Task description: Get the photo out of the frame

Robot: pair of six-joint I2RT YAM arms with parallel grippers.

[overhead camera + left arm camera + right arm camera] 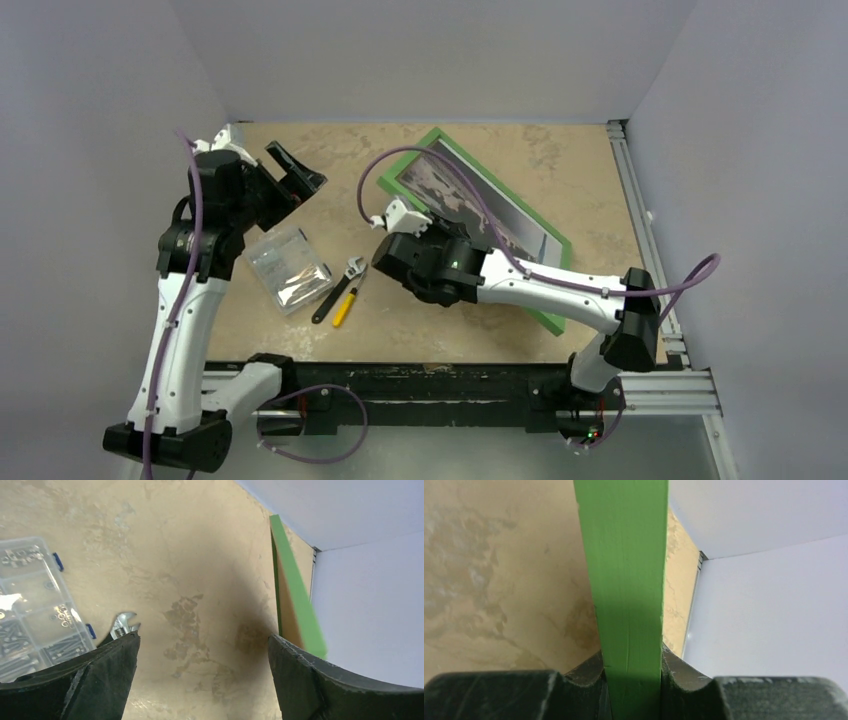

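Within the right gripper [634,676] sits the thin green frame [624,555] edge, photo [447,180] inside; left gripper [202,647] wide.

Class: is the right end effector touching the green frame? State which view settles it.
Touching. The right wrist view shows the frame pinched inside the right end effector, with no gap on either side.

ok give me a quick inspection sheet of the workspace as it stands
surface: tan mottled table top, no spills seen
job's things: green frame, photo inside it, centre-right of the table
clutter: clear parts box, wrench, yellow-handled tool, left of centre
claws: left claw open, empty; right claw shut on the frame's edge
cables: purple cable from the right arm loops over the photo
surroundings: plain grey walls, metal rail at right edge
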